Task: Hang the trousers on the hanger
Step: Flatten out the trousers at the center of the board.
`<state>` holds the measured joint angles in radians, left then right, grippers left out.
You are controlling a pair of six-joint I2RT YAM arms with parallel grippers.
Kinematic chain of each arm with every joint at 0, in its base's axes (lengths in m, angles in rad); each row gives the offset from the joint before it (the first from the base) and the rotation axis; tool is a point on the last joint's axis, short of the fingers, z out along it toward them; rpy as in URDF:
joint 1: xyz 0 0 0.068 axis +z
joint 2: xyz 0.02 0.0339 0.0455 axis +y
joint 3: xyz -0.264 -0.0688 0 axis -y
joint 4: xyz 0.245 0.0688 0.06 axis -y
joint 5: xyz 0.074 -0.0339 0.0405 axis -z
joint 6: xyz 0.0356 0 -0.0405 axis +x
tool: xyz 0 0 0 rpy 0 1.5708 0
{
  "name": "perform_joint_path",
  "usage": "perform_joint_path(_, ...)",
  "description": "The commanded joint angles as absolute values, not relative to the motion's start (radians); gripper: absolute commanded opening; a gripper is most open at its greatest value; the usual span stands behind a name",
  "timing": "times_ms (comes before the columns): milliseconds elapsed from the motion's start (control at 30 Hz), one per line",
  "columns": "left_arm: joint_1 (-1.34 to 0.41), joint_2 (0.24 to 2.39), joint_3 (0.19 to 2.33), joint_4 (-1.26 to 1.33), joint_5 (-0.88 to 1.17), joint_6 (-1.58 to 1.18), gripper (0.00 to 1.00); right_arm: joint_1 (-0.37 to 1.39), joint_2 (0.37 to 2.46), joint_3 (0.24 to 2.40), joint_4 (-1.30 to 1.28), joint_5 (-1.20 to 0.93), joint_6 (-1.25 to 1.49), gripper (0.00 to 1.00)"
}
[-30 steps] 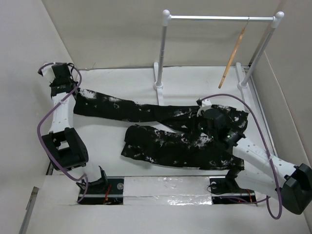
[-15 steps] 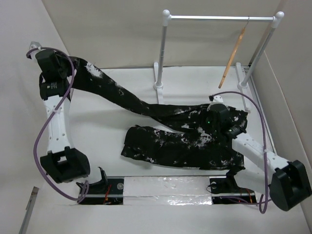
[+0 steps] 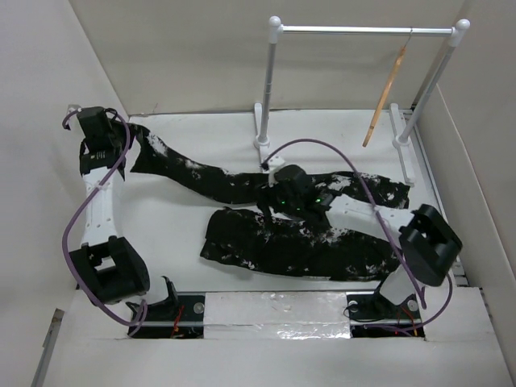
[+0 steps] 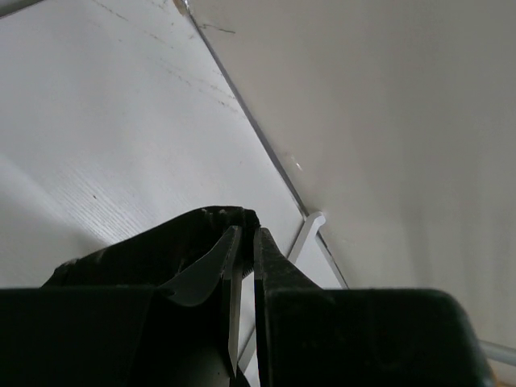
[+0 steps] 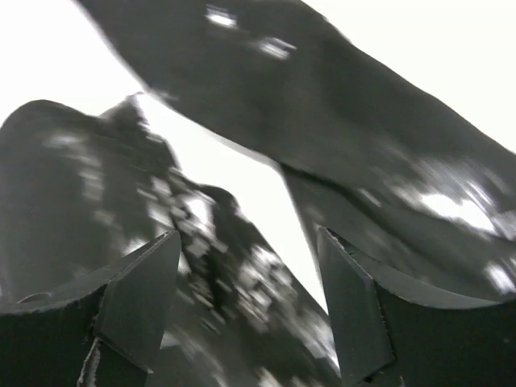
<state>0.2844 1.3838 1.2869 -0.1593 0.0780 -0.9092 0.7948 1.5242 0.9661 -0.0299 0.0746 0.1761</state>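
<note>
Trousers (image 3: 266,242) lie spread across the white table (image 3: 339,137), black with white splatter, waist end toward the right and both legs running left. The near leg is flat on the table, its left end rumpled. The far leg stretches toward the far-left corner, and its cuff is raised off the table at the left gripper (image 3: 133,139).

In the left wrist view the fingers (image 4: 274,258) are pinched almost together with dark fabric bunched over their tips, so this gripper is clamped on the cuff. How much cloth sits between the pads can't be told.

The right gripper (image 3: 292,197) is low over the middle of the trousers, about where the two legs meet. In the right wrist view its fingers (image 5: 137,290) are spread wide with nothing between them and blurred fabric underneath. Whether it touches the fabric can't be told.

The hanger (image 3: 383,93) hangs by its hook from the top rail of the white rack (image 3: 363,30) at the far right of the table. It is tilted, lower end to the left, and well apart from the trousers.
</note>
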Motion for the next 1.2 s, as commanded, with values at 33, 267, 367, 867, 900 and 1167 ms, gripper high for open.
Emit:
perform_joint_path(33,0.295,1.315,1.324,-0.083,0.100,-0.916,0.00,0.893,1.664,1.144,0.009,0.150,0.019,0.75)
perform_joint_path(267,0.295,1.250,1.359,-0.110,0.136,-0.927,0.00,1.003,1.845,1.377,0.003,0.219,-0.051,0.75)
perform_joint_path(367,0.295,1.227,1.358,-0.118,0.152,-0.934,0.00,1.022,1.945,1.468,-0.049,0.276,-0.045,0.74)
perform_joint_path(867,0.295,1.157,1.270,-0.155,0.068,-0.896,0.00,1.031,1.964,1.513,-0.016,0.396,-0.032,0.00)
perform_joint_path(900,0.295,1.152,1.231,-0.158,0.023,-0.890,0.00,1.031,1.939,1.497,-0.011,0.335,-0.055,0.00)
perform_joint_path(1167,0.295,1.177,0.962,-0.155,-0.129,-0.861,0.00,0.787,2.024,1.696,-0.150,0.052,-0.065,0.00)
